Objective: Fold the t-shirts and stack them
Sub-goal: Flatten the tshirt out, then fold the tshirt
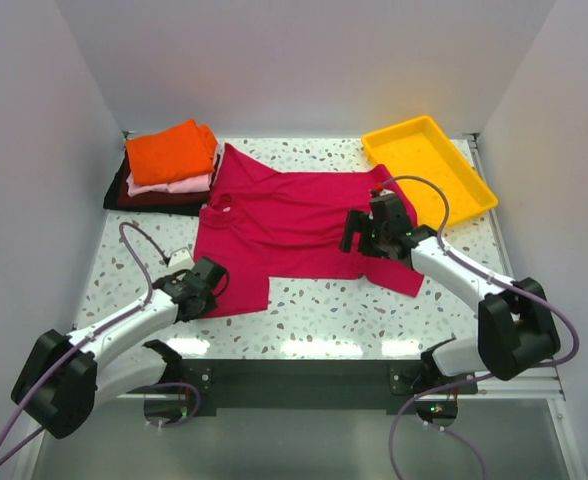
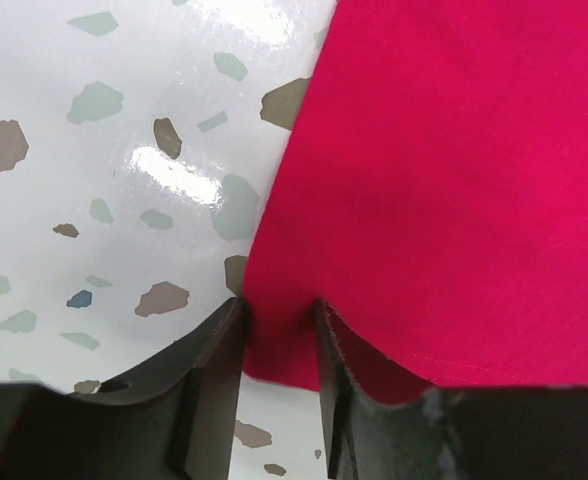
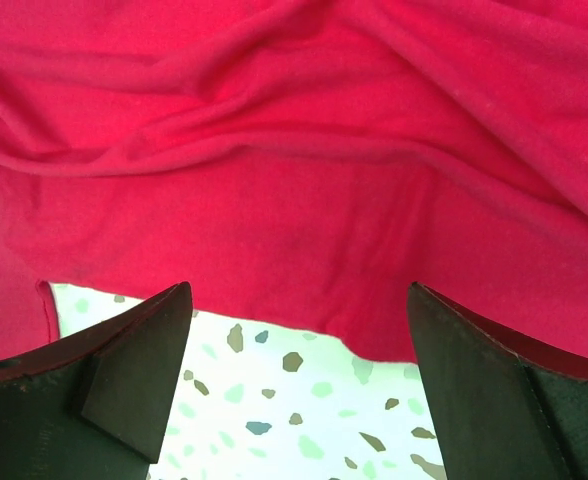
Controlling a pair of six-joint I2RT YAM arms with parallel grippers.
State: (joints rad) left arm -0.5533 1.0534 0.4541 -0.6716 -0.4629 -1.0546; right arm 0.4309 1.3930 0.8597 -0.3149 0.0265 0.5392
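Crimson-magenta soft cloth t-shirt (image 1: pixel 294 222) lies spread mid-table on the speckled white tabletop (image 1: pixel 319 305). Left gripper (image 2: pixel 279 312) is closing on the shirt's near-left edge, not yet a hold for folding. Right gripper (image 3: pixel 299 292) stands wide, holding nothing, over the near-right hem; its wrist view proves that gap. The overhead view alone shows the folded orange shirt (image 1: pixel 171 152), pale pink shirt (image 1: pixel 182 185) and dark maroon shirt (image 1: pixel 139 198) stacked far left, and the yellow plastic tray (image 1: pixel 429 165) far right.
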